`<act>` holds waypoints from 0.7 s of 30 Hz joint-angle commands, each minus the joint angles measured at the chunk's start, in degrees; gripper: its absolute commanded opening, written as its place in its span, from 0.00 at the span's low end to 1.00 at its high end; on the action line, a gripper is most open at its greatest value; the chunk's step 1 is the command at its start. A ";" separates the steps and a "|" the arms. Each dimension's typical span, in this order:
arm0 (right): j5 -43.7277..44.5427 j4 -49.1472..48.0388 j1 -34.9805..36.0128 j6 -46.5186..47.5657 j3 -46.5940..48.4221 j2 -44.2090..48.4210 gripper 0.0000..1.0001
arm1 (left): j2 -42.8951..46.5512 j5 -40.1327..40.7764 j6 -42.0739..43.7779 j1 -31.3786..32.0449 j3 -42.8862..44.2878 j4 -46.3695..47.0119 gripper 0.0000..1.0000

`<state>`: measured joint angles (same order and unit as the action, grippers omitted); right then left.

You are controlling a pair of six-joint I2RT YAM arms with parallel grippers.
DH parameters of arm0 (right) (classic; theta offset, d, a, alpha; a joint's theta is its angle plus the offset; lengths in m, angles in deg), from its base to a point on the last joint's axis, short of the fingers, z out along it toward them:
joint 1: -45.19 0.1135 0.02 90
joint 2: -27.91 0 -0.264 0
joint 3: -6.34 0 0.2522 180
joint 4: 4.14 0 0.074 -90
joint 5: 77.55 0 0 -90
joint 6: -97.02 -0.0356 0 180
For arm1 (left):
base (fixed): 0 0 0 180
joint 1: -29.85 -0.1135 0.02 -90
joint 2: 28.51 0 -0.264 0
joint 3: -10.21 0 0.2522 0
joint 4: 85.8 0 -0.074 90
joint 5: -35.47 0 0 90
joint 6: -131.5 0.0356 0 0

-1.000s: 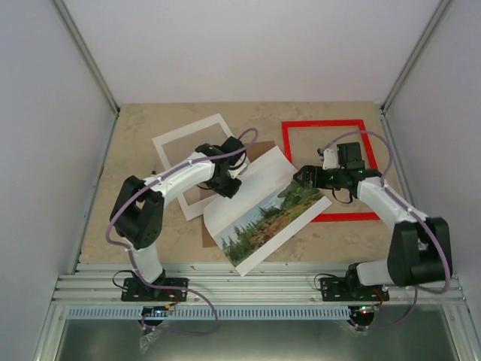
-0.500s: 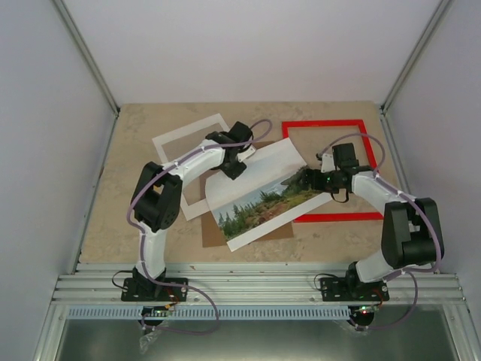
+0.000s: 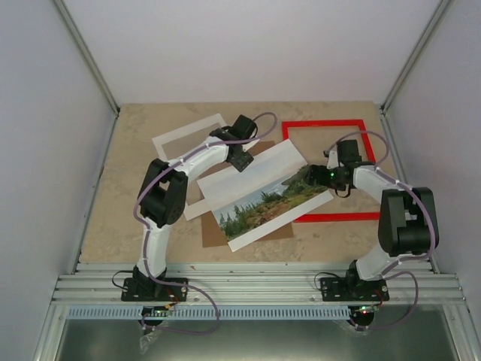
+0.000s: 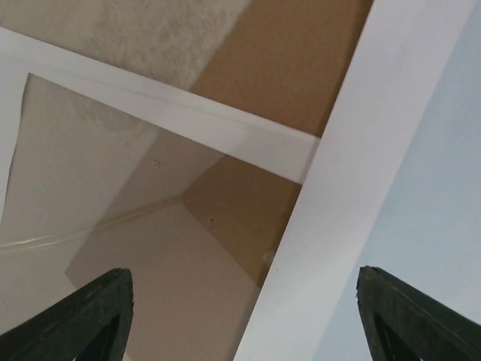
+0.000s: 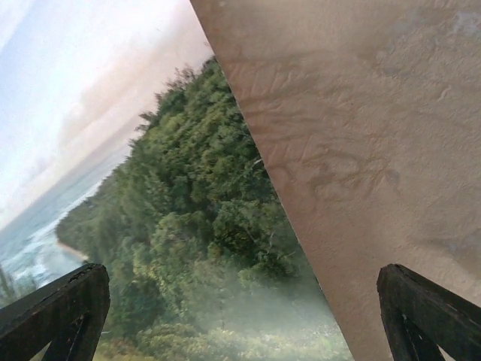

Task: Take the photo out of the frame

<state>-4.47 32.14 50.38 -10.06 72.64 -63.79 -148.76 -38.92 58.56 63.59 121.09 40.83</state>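
the tabletop [image 3: 128,195] is closed in by white walls [image 3: 45,150] on the left, right and far sides, and most of its open stretch lies left of the white mat [image 3: 188,134] and along the near edge. the frame [image 3: 323,124] lies flat near the right wall, with tabletop and the photo's right corner showing inside its red rim. the photo [image 3: 259,197] lies slantwise in the middle, out of the frame, on the brown backing board [image 3: 213,233]. its right corner crosses the frame's left rail and its far left edge overlaps the mat.

the left fingers [image 4: 94,316] are spread wide above the photo's far left edge. the white border [image 4: 353,173] runs up between them, with mat and board to the left of it. the right fingers [image 5: 432,316] are also spread wide and pinch nothing. the photo's tree-covered right end [image 5: 203,226] and its edge lie between them, with tabletop to the right. whether either pair touches the print cannot be told.
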 commanded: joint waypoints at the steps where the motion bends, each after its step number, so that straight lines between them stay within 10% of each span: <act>1: 0.13 0.41 -0.27 1.56 1.47 -2.77 0.98 | 4.09 0.24 -6.95 -0.16 -0.54 4.44 0.84; 8: -4.52 5.32 0.61 1.89 -0.18 0.02 0.98 | 14.31 -2.47 -26.66 -2.84 -6.17 6.13 0.99; 21: -7.81 10.43 8.98 -2.05 -8.19 14.94 0.97 | 42.09 -23.40 -48.62 -19.30 -30.93 13.81 1.00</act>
<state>-10.33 40.43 56.72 -10.19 66.78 -50.76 -113.57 -54.37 16.66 46.47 95.54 51.23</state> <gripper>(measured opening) 0.975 0.997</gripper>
